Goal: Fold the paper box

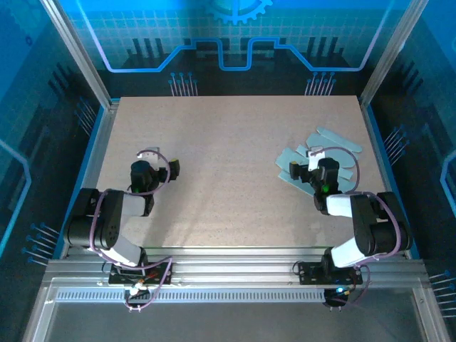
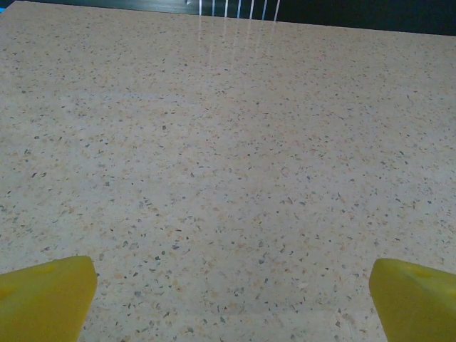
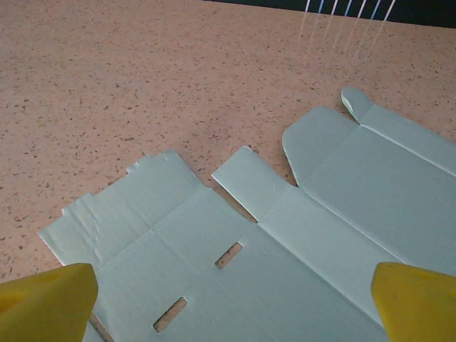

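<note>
My left gripper [image 1: 172,169] sits over bare tabletop [image 1: 214,142] near the left edge, approx halfway btwn near and far edges, jaws wide apart w/ nothing btwn them. From the left wrist cam, the left gripper [image 2: 231,299] shows as two yellow fingers [image 2: 46,299] at the bottom corners, w/ speckled beige tabletop [image 2: 228,142] in the gap. My right gripper [image 1: 305,162] is on the other side, by the right edge, jaws also spread wide and gripping nothing. It hangs over the near-left part of the paper box [image 1: 288,160]. The box is a pale mint cut-out lying flat and unfolded on the right side of the tabletop, flaps fanning toward the far right corner; my right wrist hides its middle in the top cam. From the right wrist cam, the right gripper [image 3: 231,303] has its yellow fingers [image 3: 417,303] low in the corners, the paper box [image 3: 320,235] spread under and btwn them. The fingers don't touch the card. The card has crease lines, two narrow slots [image 3: 228,254] in a row near my left finger, and a rounded flap [image 3: 313,139] on the far side w/ a small curled tab [image 3: 354,103] beside it. The left panel [image 3: 107,214] looks a bit wrinkled w/ a ragged edge. Beyond the card is tabletop [image 3: 142,85].
</note>
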You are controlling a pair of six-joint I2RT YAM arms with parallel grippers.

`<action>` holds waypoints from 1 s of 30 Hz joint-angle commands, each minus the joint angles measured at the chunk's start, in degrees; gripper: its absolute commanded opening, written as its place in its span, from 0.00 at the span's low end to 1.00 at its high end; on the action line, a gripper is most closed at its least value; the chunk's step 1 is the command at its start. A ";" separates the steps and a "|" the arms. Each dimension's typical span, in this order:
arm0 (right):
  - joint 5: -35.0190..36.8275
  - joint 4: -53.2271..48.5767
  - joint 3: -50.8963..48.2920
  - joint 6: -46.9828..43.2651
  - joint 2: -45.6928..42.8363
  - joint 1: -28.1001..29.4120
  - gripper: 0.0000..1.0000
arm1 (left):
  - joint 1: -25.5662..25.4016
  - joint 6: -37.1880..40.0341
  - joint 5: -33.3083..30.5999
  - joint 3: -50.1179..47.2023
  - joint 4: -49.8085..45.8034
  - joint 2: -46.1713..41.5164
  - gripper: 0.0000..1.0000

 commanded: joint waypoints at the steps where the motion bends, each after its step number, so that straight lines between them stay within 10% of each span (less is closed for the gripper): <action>1: 0.17 1.79 1.03 0.50 0.19 -0.12 1.00 | -0.23 1.40 -0.65 0.86 1.58 -0.01 0.99; 30: -2.91 -4.83 3.26 -0.32 -3.61 -0.53 1.00 | -0.23 1.34 -0.69 0.82 1.56 -0.01 0.99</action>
